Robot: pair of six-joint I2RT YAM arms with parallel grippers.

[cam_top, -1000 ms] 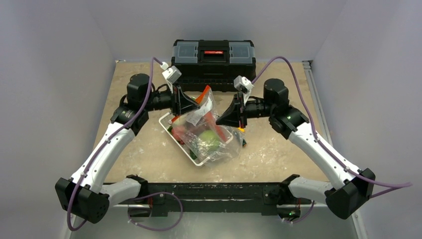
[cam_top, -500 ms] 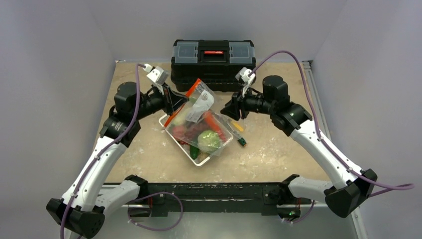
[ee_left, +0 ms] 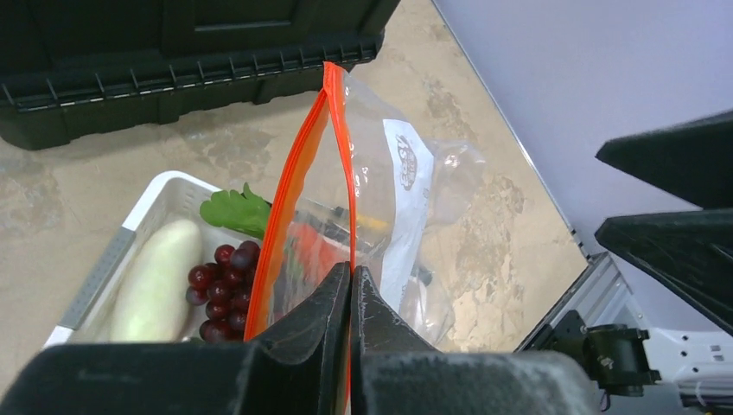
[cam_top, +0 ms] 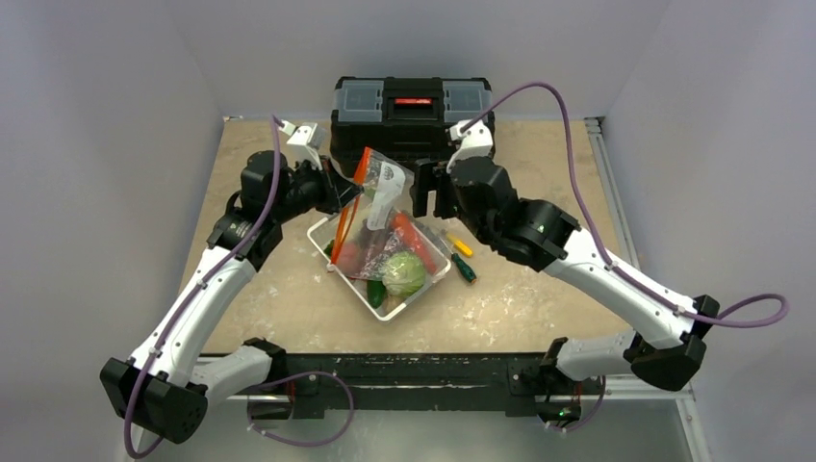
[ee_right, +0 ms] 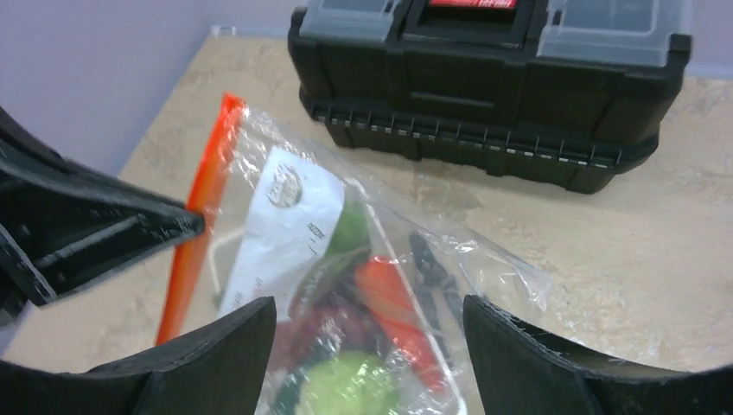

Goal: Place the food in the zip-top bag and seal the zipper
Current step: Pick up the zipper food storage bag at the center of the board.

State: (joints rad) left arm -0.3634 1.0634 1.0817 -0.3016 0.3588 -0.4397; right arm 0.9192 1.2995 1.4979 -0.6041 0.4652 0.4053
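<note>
Your right gripper (ee_right: 370,316) has let go of the zip-top bag (ee_right: 294,212), jaws apart;
your left gripper (ee_left: 350,278) clamps the zipper (ee_left: 304,169).

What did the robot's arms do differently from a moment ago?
The right tool opened, let go of the bag and moved back toward the toolbox. The left tool kept its pinch on the zipper, so the bag now hangs upright from it alone. The white basket and toolbox stayed put.
</note>
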